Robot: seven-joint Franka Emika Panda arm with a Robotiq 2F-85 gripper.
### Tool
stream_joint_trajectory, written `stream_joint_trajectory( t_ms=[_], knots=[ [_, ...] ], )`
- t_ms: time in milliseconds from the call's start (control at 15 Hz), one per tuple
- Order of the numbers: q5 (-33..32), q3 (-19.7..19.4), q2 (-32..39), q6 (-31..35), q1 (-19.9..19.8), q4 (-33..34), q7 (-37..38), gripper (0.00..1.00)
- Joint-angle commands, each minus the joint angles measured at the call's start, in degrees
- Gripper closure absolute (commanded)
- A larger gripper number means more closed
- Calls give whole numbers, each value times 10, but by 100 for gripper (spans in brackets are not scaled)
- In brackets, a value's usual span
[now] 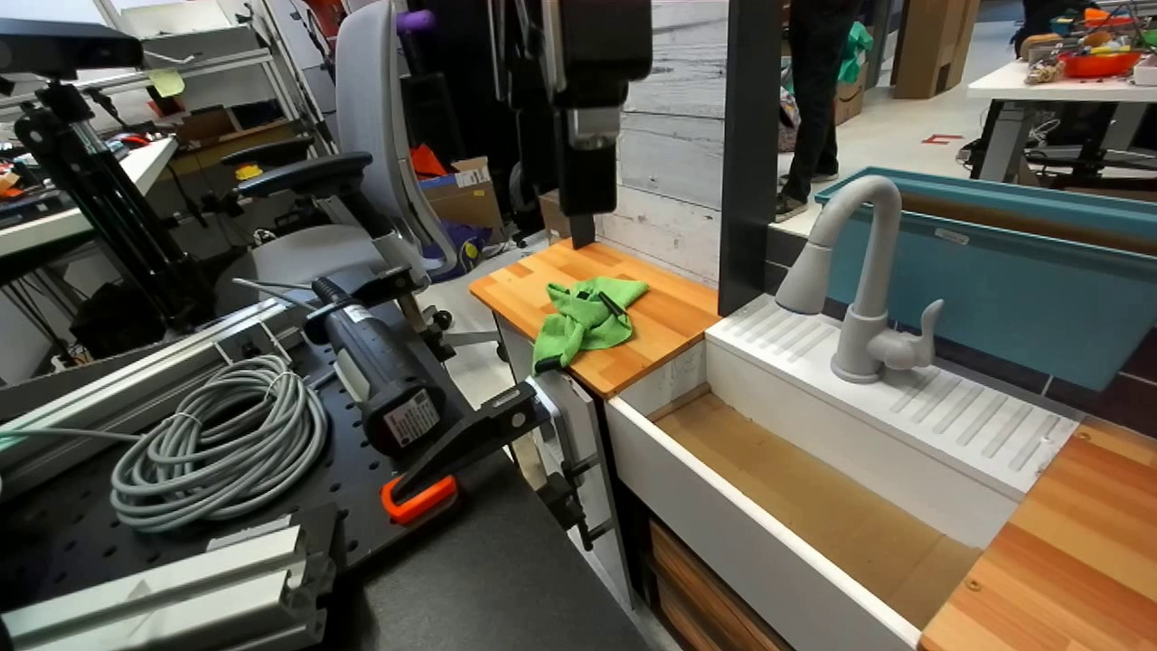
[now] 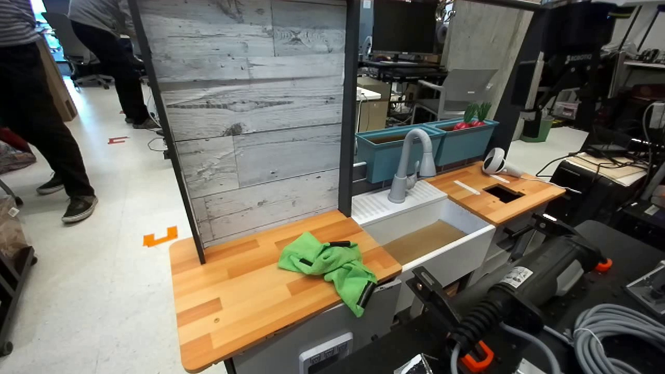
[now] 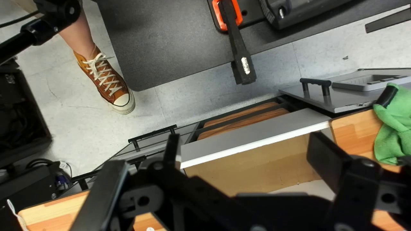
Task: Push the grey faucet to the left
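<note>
My fingers (image 3: 327, 162): spread, nothing btwn.
Gooseneck faucet (image 1: 874, 271): upright, on white ledge at back of sink.

The grey faucet (image 2: 403, 162) stands upright on the white ledge (image 2: 418, 197) behind the sink (image 2: 441, 269), its spout (image 2: 417, 133) bending down to my right, teal planters (image 2: 382, 159) just behind (red radishes (image 2: 461, 125) poke out of the farther one). Nearer me, a crumpled green cloth (image 2: 335, 261) droops over the edge of the wooden counter (image 2: 249, 306). The black gripper (image 2: 557, 117) hangs high, apart from the faucet.
</note>
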Motion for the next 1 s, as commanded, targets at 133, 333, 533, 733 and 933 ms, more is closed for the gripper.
stream_joint_trajectory(
  t_ms=[133,333,533,733,933],
  knots=[
    [0,-5,0,-1,5,1,0,0],
    [0,-5,0,-1,5,1,0,0],
    [0,-5,0,-1,5,1,0,0],
    [6,-4,17,27,6,29,8,0],
    [29,-1,35,45,10,82,7,0]
  ],
)
